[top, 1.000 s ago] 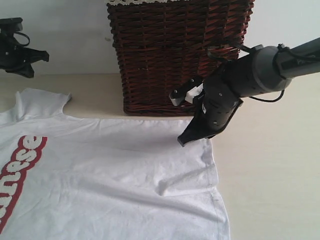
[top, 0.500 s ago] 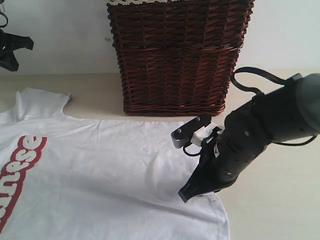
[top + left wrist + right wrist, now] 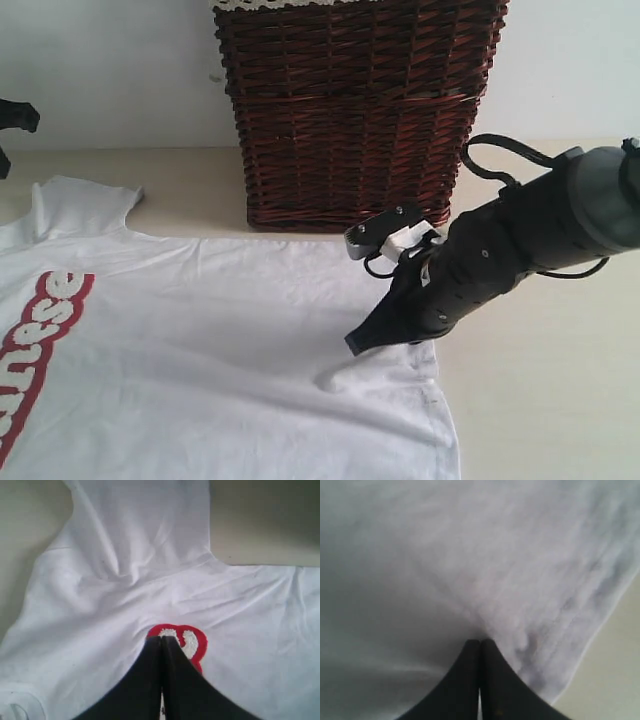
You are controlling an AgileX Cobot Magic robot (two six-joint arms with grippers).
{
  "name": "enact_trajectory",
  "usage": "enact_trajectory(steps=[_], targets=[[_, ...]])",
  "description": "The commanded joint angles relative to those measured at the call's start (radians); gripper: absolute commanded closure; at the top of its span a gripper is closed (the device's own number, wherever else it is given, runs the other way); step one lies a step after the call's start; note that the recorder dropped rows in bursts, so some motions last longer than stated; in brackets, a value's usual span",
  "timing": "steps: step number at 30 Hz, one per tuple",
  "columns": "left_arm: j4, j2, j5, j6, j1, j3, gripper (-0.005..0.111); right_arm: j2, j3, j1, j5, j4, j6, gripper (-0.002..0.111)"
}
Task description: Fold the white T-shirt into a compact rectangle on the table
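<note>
While the white T-shirt [image 3: 200, 340] lies spread on the surface [image 3: 540, 400], right gripper [image 3: 355, 344] jaws are closed, seemingly pinching cloth near the hem [image 3: 441, 405], left gripper [image 3: 161, 639] jaws closed empty over the print [image 3: 192, 642]; first fold not yet started.

right fingers [image 3: 356, 342] — back from white T-shirt [image 3: 200, 330] edge, left arm [image 3: 12, 118] nearly gone
</note>
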Motion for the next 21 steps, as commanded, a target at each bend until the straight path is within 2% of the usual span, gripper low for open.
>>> enact_trajectory(steps=[1,10,17,21], targets=[[-0.024,-0.057,-0.017,0.007,0.002,0.033,0.107,0.053,-0.001,-0.061,0.081,-0.041,0.006,0.108],[-0.043,-0.085,0.040,0.007,0.002,0.033,0.107,0.027,-0.001,-0.171,0.097,-0.041,0.012,0.108],[-0.049,-0.085,0.109,0.012,0.002,0.033,0.107,0.008,-0.001,-0.183,0.109,-0.072,0.012,0.108],[-0.049,-0.090,0.162,0.025,0.002,0.033,0.107,-0.087,-0.001,-0.183,0.128,-0.087,0.040,0.108]])
